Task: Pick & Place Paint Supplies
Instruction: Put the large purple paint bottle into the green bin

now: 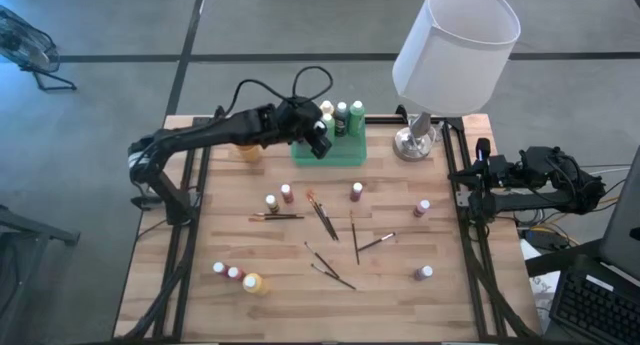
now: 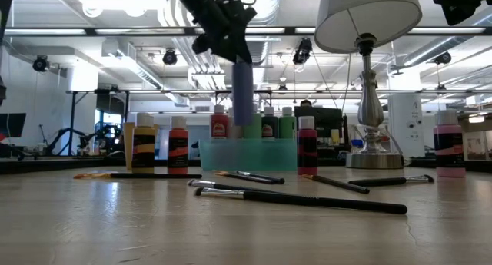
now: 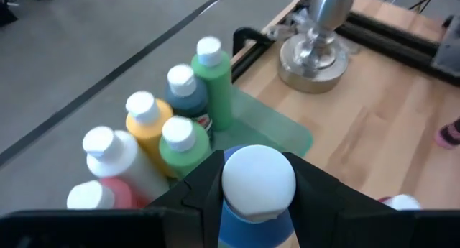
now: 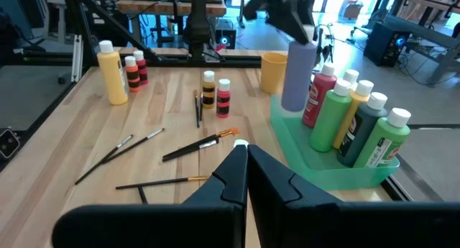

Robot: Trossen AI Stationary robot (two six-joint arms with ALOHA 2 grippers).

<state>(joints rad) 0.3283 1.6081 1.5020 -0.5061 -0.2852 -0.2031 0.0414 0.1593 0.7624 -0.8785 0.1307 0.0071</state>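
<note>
Overhead: the left end effector hangs over a green tray of paint bottles; brushes and bottles lie scattered across the table.

This is a robotics lab in a big industrial hall. The wooden bench stands on a grey concrete floor. Behind it are ceiling lights, exposed pipes, camera stands, monitors and other workstations.

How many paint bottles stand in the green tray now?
6, clustered together in the tray: tall green, teal, yellow, second green, white, red. The left gripper's blue bottle isn't counted; more could be hidden.
</note>
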